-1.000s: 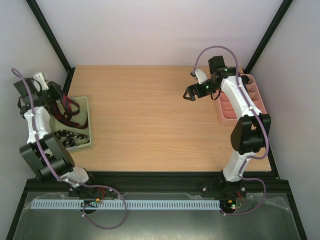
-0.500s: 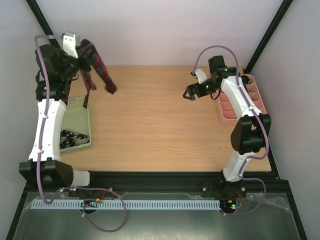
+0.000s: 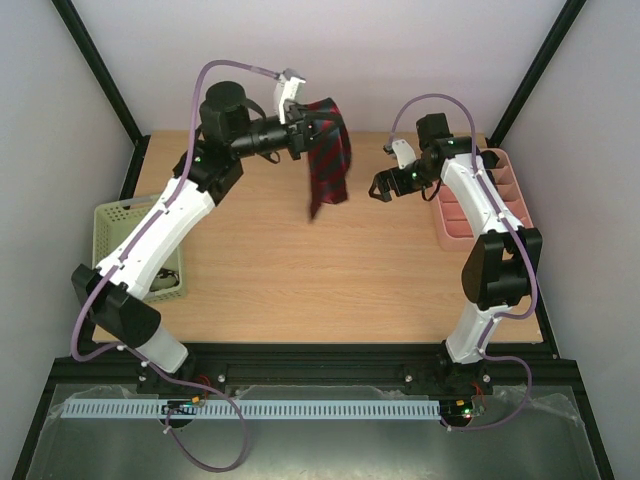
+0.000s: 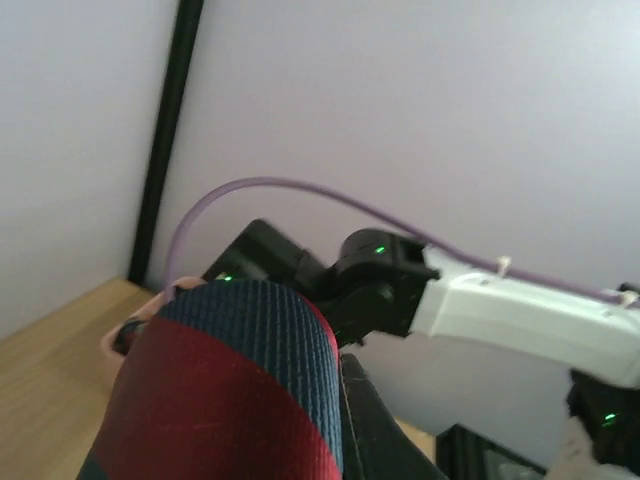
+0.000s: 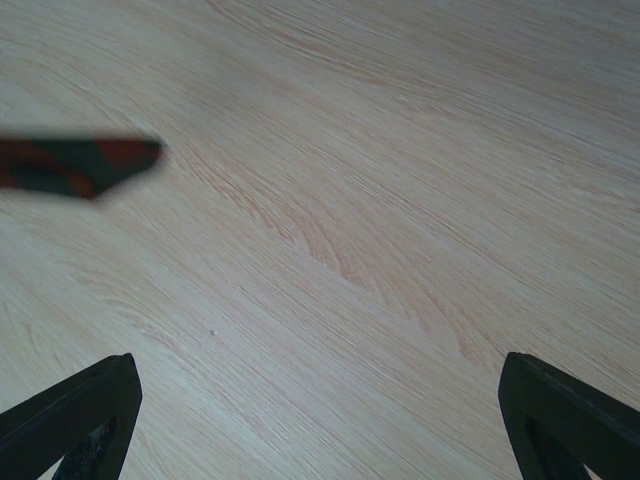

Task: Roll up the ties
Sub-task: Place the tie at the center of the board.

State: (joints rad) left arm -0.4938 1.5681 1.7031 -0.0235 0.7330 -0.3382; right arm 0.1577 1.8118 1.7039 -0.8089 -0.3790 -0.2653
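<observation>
My left gripper (image 3: 308,130) is shut on the dark red tie with navy stripes (image 3: 327,165) and holds it high over the far middle of the table; the tie hangs down in folds. In the left wrist view the tie (image 4: 225,400) fills the lower left and hides most of the jaws. My right gripper (image 3: 381,187) is open and empty above the table, just right of the hanging tie. In the right wrist view the tie's pointed end (image 5: 80,165) shows blurred at the left. A black-white tie (image 3: 165,282) lies in the green basket, mostly hidden by my left arm.
The pale green mesh basket (image 3: 115,215) stands at the table's left edge. The pink divided tray (image 3: 495,190) stands at the right edge, behind my right arm. Black frame posts rise at the back corners.
My left arm has lifted the dark red tie out of the basket and swung it right, to the far middle of the table. The right arm has stayed still.
</observation>
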